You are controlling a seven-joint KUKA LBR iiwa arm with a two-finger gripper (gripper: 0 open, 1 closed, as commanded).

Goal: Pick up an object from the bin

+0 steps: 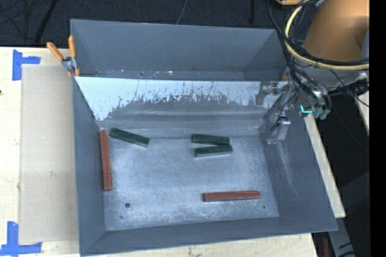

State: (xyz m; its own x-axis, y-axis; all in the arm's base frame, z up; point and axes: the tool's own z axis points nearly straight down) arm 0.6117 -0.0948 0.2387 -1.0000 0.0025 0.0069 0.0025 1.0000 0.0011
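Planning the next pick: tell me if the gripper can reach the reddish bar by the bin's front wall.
Probably yes: the reddish bar lies alone on the bin floor, with nothing between it and the gripper.

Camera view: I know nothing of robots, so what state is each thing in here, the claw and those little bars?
claw: low at the right side of the bin, over no bar
left green bar: lying flat, slanted
upper middle green bar: lying flat
lower middle green bar: lying flat, close beside the upper one
left brown bar: lying flat along the left wall
front brown bar: lying flat, alone
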